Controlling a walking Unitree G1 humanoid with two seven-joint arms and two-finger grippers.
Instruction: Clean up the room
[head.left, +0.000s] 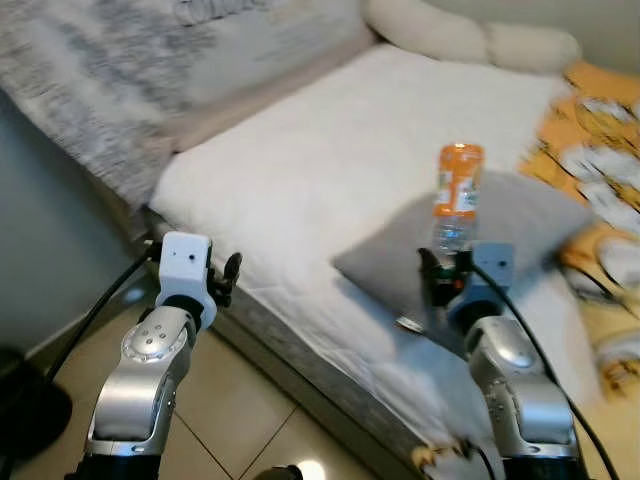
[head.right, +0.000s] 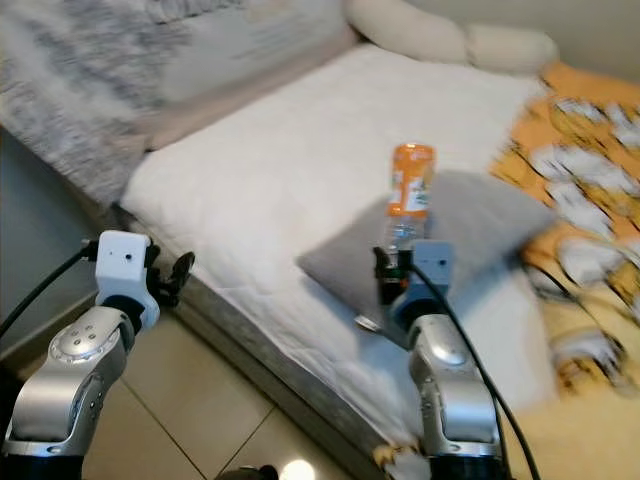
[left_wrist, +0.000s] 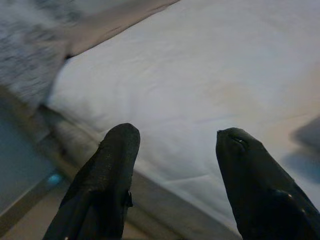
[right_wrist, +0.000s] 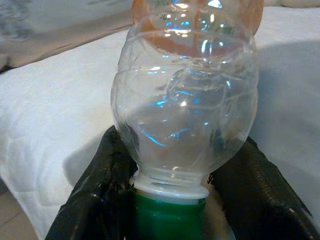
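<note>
Largest in view: a bed (head.left: 330, 150) under a white quilt, running away from the camera, taken here as the landmark. At its far head, cream pillows (head.left: 470, 38). Along its left side, a mottled grey blanket (head.left: 90, 80) draped against the wall. Over its right side, an orange patterned cover (head.left: 600, 180), blurred. Below its near left corner, pale floor tiles (head.left: 220, 420).

On the bed's near right part, a grey cushion (head.left: 500, 230) lying flat on the quilt.

Over that cushion, a clear plastic bottle (head.left: 455, 200) with an orange label, held upside down: green cap (right_wrist: 167, 217) at the bottom, toward the wrist, base pointing up. Looks empty.

Right gripper (head.left: 444, 272) above the bed's near edge, by the cushion's front corner, fingers (right_wrist: 100, 185) closed round the bottle's neck and shoulder, one either side, just above the cap.

Left gripper (left_wrist: 175, 150) off the bed's near left corner, above the tiles, pointing toward the quilt; fingers (left_wrist: 107, 170) spread well apart, nothing between them.
</note>
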